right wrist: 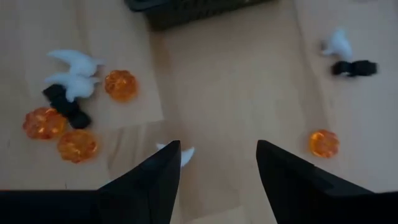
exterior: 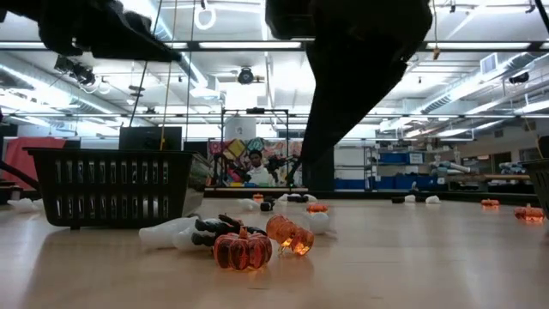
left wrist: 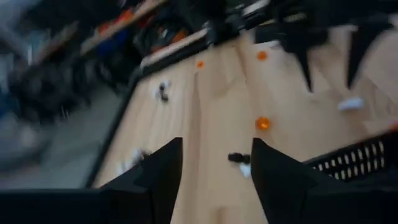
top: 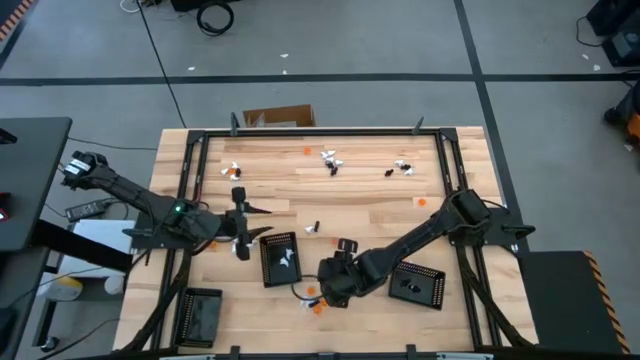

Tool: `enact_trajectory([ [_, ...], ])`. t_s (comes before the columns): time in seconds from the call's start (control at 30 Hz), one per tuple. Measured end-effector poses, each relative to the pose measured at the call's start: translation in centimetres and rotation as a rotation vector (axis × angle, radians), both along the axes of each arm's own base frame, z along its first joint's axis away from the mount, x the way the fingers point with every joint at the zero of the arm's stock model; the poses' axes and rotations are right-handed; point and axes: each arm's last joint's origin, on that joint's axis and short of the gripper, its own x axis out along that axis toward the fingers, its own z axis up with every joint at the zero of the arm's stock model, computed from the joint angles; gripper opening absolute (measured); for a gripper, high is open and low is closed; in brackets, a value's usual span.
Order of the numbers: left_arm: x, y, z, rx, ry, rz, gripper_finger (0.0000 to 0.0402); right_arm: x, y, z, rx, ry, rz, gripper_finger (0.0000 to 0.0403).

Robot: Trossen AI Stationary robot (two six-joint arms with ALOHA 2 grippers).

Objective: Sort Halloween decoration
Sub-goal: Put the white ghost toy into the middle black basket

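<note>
Right tool [right wrist: 214, 163] above the near middle of the wooden bench [top: 360, 200], fingers apart, empty; a white piece [right wrist: 185, 154] lies between them, with translucent orange pumpkins [right wrist: 120, 84], white pieces and a black piece [right wrist: 65, 104] clustered just beside it. Left tool [left wrist: 214, 165] also parted and empty, beside a slatted black tray [top: 280, 258] holding white pieces. More decorations [top: 331, 160] lie scattered along the far side. Fluorescent-lit workshop beyond.

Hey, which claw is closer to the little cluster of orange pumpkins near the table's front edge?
The right claw. It hovers open right beside the orange pumpkins, which show just ahead of its fingers in its wrist view. The left claw is farther off, past the black tray holding white pieces.
</note>
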Motion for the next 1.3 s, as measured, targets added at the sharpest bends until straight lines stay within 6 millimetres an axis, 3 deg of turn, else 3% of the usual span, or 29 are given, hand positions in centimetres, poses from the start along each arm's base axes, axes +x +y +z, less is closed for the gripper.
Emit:
enact_trajectory([
  [0.1, -0.1, -0.5, 0.1, 0.196, 0.024, -0.094, 0.0149, -0.4, 0.5, 0.0, -0.001, 0.001, -0.025, 0.0215],
  [0.23, -0.1, -0.9, 0.5, 0.403, 0.022, -0.17, 0.0038, -0.7, 0.9, 0.0, -0.018, -0.009, -0.039, 0.0215],
  [0.3, -0.2, -1.2, 0.8, 0.5, 0.011, -0.205, 0.0012, -0.7, 0.9, 0.0, -0.027, -0.014, -0.044, 0.0215],
  [0.53, -0.2, -2.0, 2.1, 0.714, -0.09, -0.262, 0.0015, -0.7, 0.7, 0.0, -0.032, -0.016, -0.049, 0.0215],
  [0.77, -0.1, -2.1, 1.8, 0.967, -0.032, -0.312, 0.0105, -0.3, 1.0, 0.1, 0.035, -0.031, -0.031, 0.0215],
  [0.97, 0.2, -2.3, 2.4, 0.914, -0.104, -0.271, 0.0176, -0.4, 1.2, 0.0, 0.042, -0.033, -0.036, 0.0215],
  [1.07, 0.2, -2.3, 2.4, 0.931, -0.099, -0.278, 0.0149, -0.4, 1.2, 0.0, 0.041, -0.034, -0.037, 0.0215],
  [1.23, 0.2, -2.3, 2.3, 0.95, -0.092, -0.283, 0.0027, -0.4, 1.2, 0.0, 0.039, -0.035, -0.038, 0.0215],
  [1.3, 0.2, -2.3, 2.4, 0.949, -0.099, -0.28, 0.0012, -0.4, 1.2, 0.0, 0.041, -0.035, -0.04, 0.0215],
])
